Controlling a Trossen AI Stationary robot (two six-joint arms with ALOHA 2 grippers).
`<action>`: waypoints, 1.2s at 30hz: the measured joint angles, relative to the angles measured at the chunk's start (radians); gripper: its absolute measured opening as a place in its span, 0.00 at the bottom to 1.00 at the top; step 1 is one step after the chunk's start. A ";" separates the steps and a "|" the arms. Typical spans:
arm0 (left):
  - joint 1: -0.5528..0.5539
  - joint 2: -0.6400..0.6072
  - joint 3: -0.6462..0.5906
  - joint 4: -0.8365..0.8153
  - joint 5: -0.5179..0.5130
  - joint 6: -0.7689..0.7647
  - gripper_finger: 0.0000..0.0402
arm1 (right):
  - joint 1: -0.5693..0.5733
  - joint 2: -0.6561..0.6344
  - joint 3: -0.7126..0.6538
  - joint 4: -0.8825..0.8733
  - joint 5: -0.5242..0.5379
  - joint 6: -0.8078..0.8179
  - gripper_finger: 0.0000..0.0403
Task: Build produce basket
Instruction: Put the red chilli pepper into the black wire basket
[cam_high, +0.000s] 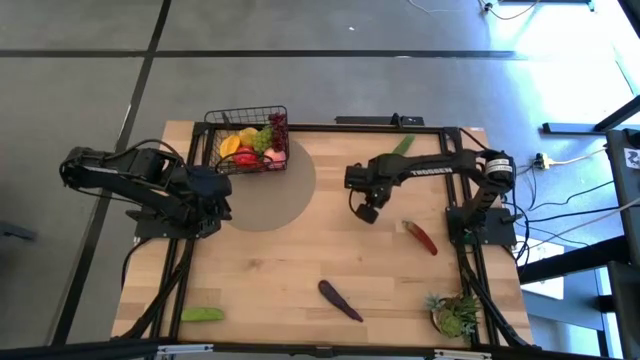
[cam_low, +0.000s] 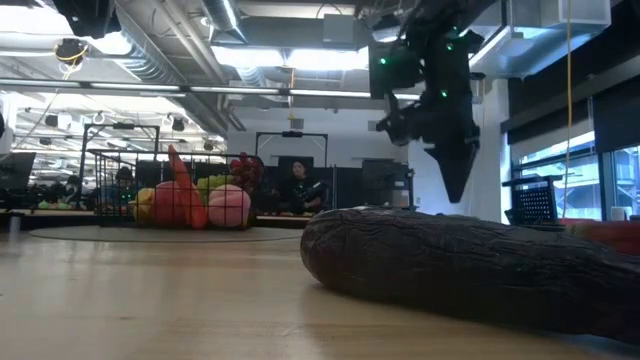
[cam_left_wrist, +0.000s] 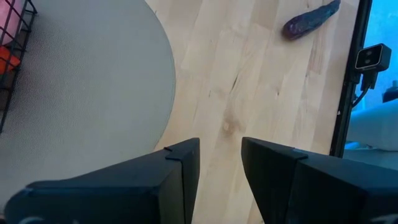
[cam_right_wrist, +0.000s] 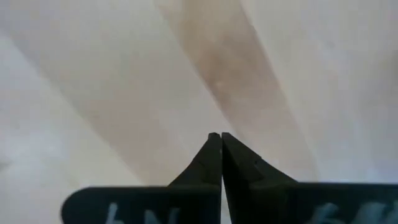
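Observation:
The black wire basket (cam_high: 247, 140) stands at the table's far side, its near part on a grey round mat (cam_high: 270, 195), and holds several pieces of produce (cam_low: 185, 200). Loose on the wood lie a red chili (cam_high: 421, 238), a dark eggplant (cam_high: 340, 300), a green cucumber (cam_high: 202, 314) and a green piece (cam_high: 403, 145) at the far edge. My right gripper (cam_high: 367, 212) hangs shut over bare wood, pointing down, left of the chili, with nothing between its fingers (cam_right_wrist: 214, 146). My left gripper (cam_left_wrist: 221, 162) stands open by the mat's left edge, holding nothing.
A spiky green potted plant (cam_high: 455, 313) stands at the near right corner. In the low view the eggplant (cam_low: 470, 270) fills the foreground. Bare wood lies between the mat and the near edge. People sit in the room beyond the table.

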 joint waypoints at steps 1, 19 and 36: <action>0.000 0.000 0.000 0.000 0.000 0.000 0.26 | -0.005 0.000 0.011 -0.006 -0.028 0.002 0.00; 0.000 0.000 0.000 0.000 -0.001 0.010 0.27 | 0.003 0.000 0.042 -0.312 -0.219 -0.024 0.33; 0.000 0.000 0.000 0.000 -0.026 0.009 0.27 | 0.003 0.000 -0.234 -0.149 -0.245 0.028 0.37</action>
